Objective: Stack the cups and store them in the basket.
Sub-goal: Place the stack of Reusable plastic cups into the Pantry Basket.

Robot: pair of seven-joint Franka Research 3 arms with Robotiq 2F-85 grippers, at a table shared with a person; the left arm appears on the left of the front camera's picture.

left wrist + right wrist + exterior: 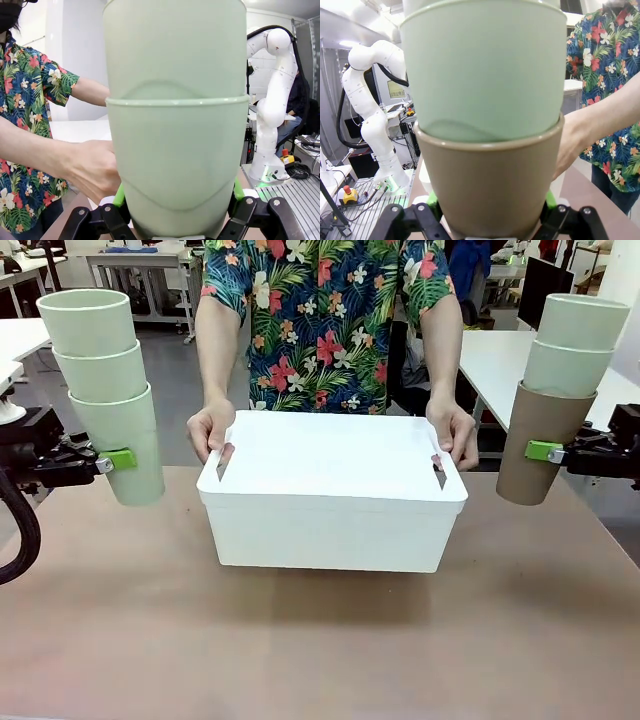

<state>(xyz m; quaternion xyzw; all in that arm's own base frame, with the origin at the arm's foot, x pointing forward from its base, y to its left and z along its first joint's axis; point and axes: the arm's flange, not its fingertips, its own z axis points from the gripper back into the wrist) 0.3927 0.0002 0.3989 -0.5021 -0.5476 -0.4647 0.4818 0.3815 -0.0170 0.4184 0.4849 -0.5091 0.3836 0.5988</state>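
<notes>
Pinching light, stiff, probably slippery plastic low on its tapered wall, the left gripper (125,460) is closed on the bottom of the green stack (105,370) and the right gripper (540,452) on the brown cup (528,425) nesting two green cups (570,345), both held up flanking the basket (330,525).

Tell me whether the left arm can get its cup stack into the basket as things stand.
Probably yes. The left gripper holds three stacked green cups off the table beside the basket, nothing between them. The person's hand on that end of the rim could crowd the way in.
</notes>
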